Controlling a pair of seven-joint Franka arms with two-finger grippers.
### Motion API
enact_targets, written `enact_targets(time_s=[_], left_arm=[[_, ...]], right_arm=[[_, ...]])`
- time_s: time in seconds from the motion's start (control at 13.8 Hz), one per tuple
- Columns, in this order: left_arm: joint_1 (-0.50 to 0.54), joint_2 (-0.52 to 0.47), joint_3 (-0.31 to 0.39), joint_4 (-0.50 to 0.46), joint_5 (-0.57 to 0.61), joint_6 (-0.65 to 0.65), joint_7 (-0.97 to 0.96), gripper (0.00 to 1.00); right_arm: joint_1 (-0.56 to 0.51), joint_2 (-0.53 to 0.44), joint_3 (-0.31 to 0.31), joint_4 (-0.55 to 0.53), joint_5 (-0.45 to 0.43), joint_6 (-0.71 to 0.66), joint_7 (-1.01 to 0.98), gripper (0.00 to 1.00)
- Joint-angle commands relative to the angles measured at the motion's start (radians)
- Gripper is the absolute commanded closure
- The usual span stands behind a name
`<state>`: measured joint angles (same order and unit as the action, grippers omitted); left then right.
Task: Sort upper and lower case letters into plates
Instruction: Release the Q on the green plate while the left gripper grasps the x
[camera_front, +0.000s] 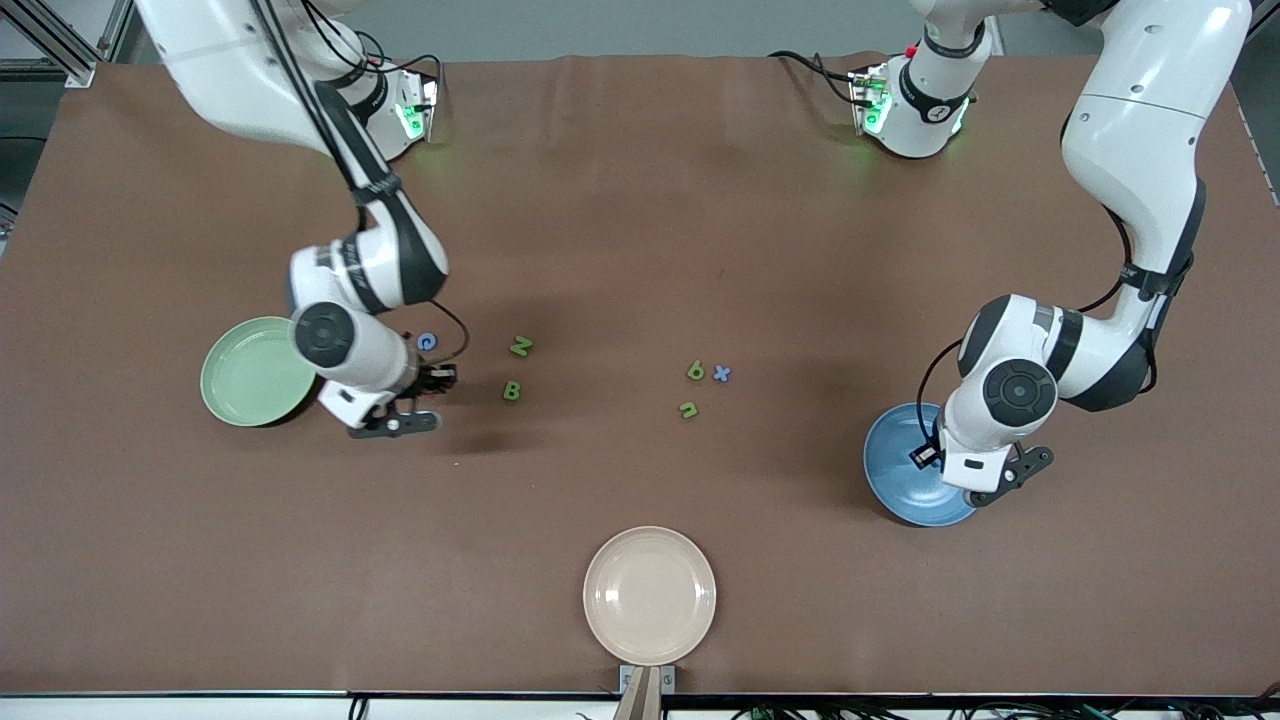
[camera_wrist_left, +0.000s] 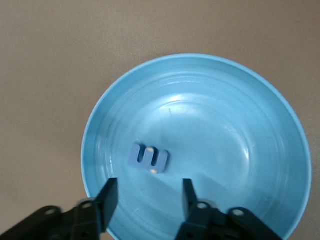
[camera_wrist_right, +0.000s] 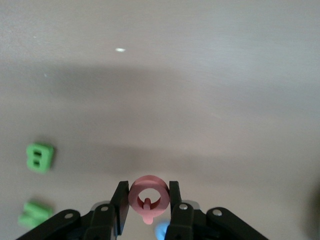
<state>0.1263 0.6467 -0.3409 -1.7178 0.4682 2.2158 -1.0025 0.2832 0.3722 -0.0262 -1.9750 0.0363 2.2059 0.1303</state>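
My right gripper (camera_wrist_right: 148, 200) is shut on the pink-red round capital (camera_wrist_right: 148, 183) and holds it just above the table. In the front view it (camera_front: 438, 380) is beside the pale green plate (camera_front: 250, 375), between the round blue letter (camera_front: 427, 341) and the green B (camera_front: 512, 391). The green N (camera_front: 520, 347) lies close by. My left gripper (camera_wrist_left: 148, 187) is open and empty over the blue plate (camera_wrist_left: 225, 125), where the blue m (camera_wrist_left: 149, 157) lies. The green b (camera_front: 695, 371), blue x (camera_front: 721, 374) and green n (camera_front: 688, 409) lie mid-table.
A beige plate (camera_front: 650, 595) sits by the table edge nearest the front camera. The blue plate (camera_front: 895, 480) is partly covered by my left hand in the front view. The right wrist view also shows the green B (camera_wrist_right: 40, 157) and N (camera_wrist_right: 35, 212).
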Motion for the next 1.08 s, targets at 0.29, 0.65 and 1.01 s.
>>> enact_targets(time_s=[0.29,0.65,1.01], left_arm=[[-0.002,-0.041,-0.145,-0.031,0.009,-0.091,-0.235,0.0],[-0.025,-0.038,-0.266,-0.124,0.013,-0.004,-0.503,0.0],[-0.109,0.002,-0.268,-0.175,0.044,0.185,-0.799,0.0]], right_arm=[[-0.29,-0.271,0.011,-0.283,0.007,0.003,-0.326,0.79],[-0.441,-0.224,0.011,-0.32,0.005,0.175,-0.55,0.79],[-0.475,-0.142,0.009,-0.366,0.0,0.311,-0.587,0.79]])
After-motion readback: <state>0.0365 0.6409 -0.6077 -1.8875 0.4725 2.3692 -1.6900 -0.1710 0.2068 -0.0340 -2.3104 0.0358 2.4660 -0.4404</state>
